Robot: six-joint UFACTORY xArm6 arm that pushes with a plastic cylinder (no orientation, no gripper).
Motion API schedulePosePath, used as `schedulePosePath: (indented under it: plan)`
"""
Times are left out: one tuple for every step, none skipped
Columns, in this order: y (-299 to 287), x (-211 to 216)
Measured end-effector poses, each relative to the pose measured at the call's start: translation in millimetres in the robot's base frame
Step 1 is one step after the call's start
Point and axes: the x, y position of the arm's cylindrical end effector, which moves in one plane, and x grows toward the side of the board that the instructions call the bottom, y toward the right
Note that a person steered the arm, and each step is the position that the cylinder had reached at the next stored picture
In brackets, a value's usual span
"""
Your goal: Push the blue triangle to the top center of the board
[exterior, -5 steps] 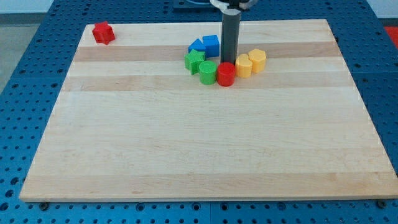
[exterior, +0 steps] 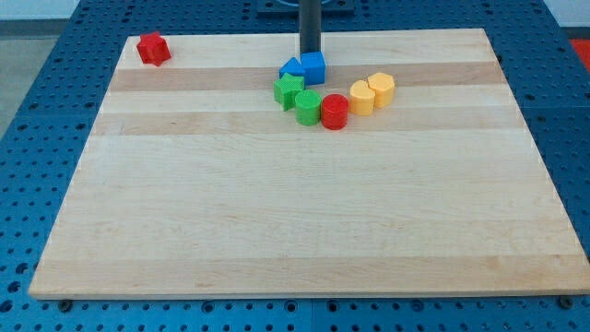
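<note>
The blue triangle (exterior: 292,68) lies near the board's top centre, touching a blue cube (exterior: 313,66) on its right. My tip (exterior: 310,53) stands low, just behind the blue cube, a little up and right of the triangle. The dark rod rises from there out of the view's top.
Below the blue pair sit a green star-like block (exterior: 289,90), a green cylinder (exterior: 308,106), a red cylinder (exterior: 335,111) and two yellow blocks (exterior: 361,97) (exterior: 382,88) in an arc. A red block (exterior: 152,48) lies at the board's top left corner.
The rod has moved up and left, from beside the red cylinder to behind the blue cube. The blocks have not visibly shifted.
</note>
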Motion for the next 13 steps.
schedulePosePath:
  plan:
    - [19.2, 35.2]
    - [38.6, 65.6]
    - [42.7, 90.1]
    - [7.0, 82.9]
    - [-1.2, 66.0]
    - [1.7, 49.1]
    - [-11.3, 56.4]
    - [-30.2, 84.6]
    - [-45.8, 87.1]
    - [-48.2, 64.1]
    - [-47.6, 49.3]
    - [-44.5, 42.5]
    - [-36.9, 26.2]
